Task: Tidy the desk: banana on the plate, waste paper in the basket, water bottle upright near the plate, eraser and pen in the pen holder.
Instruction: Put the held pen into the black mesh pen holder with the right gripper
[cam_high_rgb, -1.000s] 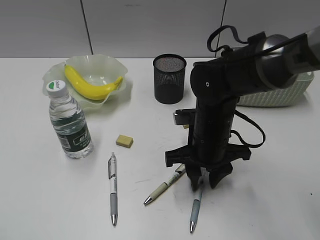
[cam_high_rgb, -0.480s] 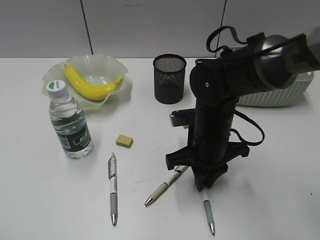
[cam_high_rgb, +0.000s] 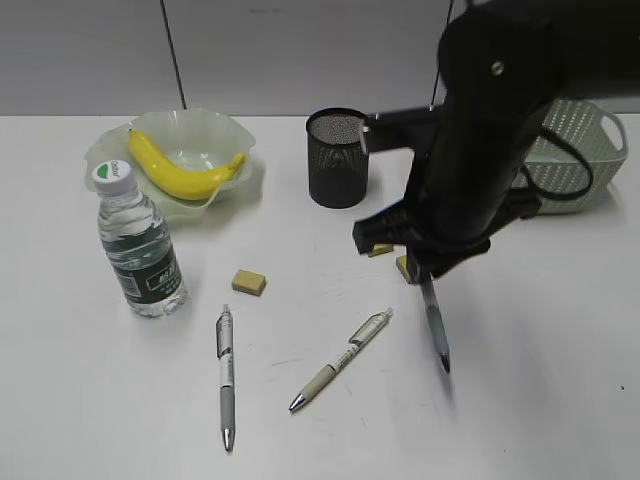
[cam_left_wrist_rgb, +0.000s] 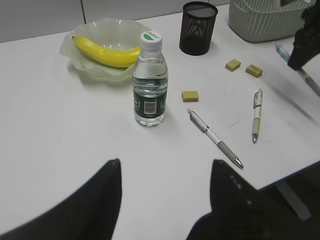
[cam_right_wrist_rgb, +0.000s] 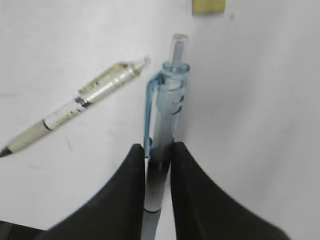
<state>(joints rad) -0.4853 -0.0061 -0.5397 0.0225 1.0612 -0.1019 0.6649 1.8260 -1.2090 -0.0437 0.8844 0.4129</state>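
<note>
My right gripper (cam_high_rgb: 428, 276) (cam_right_wrist_rgb: 159, 150) is shut on a blue pen (cam_high_rgb: 436, 330) (cam_right_wrist_rgb: 167, 105) and holds it hanging above the table, right of the black mesh pen holder (cam_high_rgb: 339, 158). Two other pens (cam_high_rgb: 226, 375) (cam_high_rgb: 342, 358) lie on the table. A tan eraser (cam_high_rgb: 249, 282) lies near the upright water bottle (cam_high_rgb: 140, 245). Two more erasers (cam_left_wrist_rgb: 232, 64) (cam_left_wrist_rgb: 254, 70) lie under the right arm. The banana (cam_high_rgb: 185, 170) lies in the pale green plate (cam_high_rgb: 228, 130). My left gripper (cam_left_wrist_rgb: 165, 167) is open and empty over the near table. No waste paper shows.
The pale green basket (cam_high_rgb: 585, 150) stands at the back right, partly behind the right arm. The table's front edge (cam_left_wrist_rgb: 287, 172) is close to the left gripper.
My right gripper closed on the blue pen, lifted it off the table and carried it up and back towards the pen holder. The other things have not moved.
</note>
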